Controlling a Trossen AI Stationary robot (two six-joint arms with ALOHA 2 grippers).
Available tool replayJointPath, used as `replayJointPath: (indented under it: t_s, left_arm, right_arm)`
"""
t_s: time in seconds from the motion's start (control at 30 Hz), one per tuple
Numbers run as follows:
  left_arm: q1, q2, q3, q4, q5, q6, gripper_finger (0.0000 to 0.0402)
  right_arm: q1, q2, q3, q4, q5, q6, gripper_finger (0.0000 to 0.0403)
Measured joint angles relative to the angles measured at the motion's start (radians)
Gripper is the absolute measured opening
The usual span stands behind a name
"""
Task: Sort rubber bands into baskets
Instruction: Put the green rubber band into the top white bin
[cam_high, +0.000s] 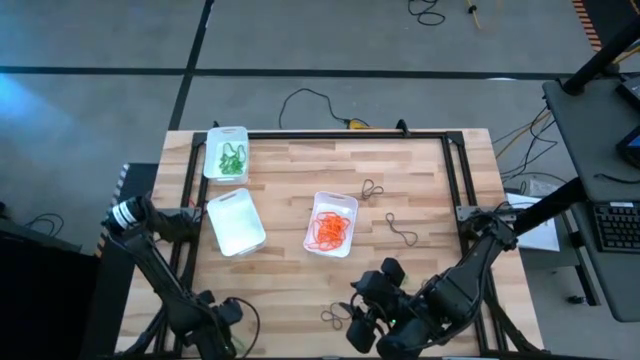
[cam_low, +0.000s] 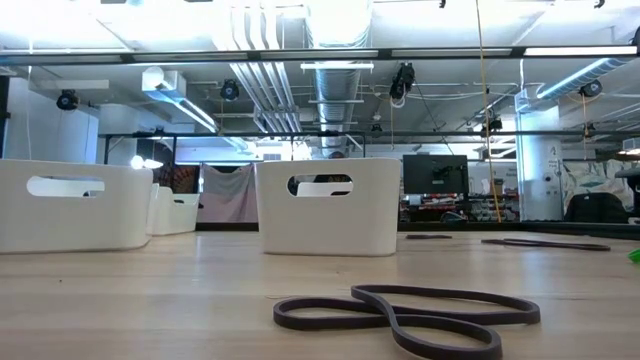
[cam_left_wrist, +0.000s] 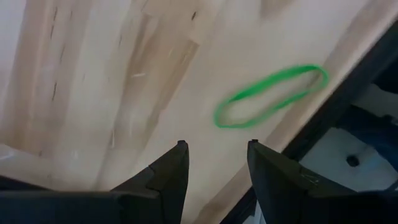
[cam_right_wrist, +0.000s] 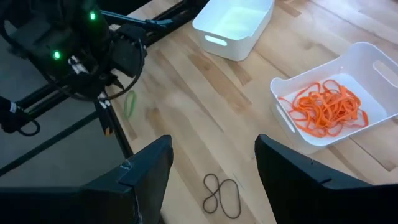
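Three white baskets stand on the wooden table: one with green rubber bands (cam_high: 227, 153) at the far left, an empty one (cam_high: 236, 221), and one with orange bands (cam_high: 331, 222) in the middle. My left gripper (cam_left_wrist: 216, 146) is open at the near left edge, just short of a loose green band (cam_left_wrist: 270, 96) lying flat by the table's edge. My right gripper (cam_right_wrist: 214, 146) is open near the front edge, above a dark twisted band (cam_right_wrist: 222, 194) that lies flat on the table. This band also shows in the low view (cam_low: 405, 315).
Two more dark bands (cam_high: 372, 188) (cam_high: 402, 230) lie flat to the right of the orange basket. A black metal frame (cam_high: 455, 165) runs along the table's far and right edges. Bare wood lies between the baskets and the front edge.
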Motion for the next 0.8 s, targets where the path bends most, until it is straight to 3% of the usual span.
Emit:
replayJointPath:
  t_s: [0.5,0.63,0.8]
  left_arm:
    - [0.006,0.136,0.003,0.091,-0.001,-0.057,0.0145]
    - [0.007,0.154,0.004,0.092,-0.001,-0.083,0.0115]
    - [0.007,0.163,0.004,0.102,-0.001,-0.107,0.0041]
  right_arm:
    - [-0.005,0.000,0.000,-0.001,0.001,-0.035,0.0221]
    - [-0.005,0.000,0.000,-0.002,0.001,-0.054,0.0221]
    - [-0.005,-0.001,0.000,-0.002,0.001,-0.084,0.0221]
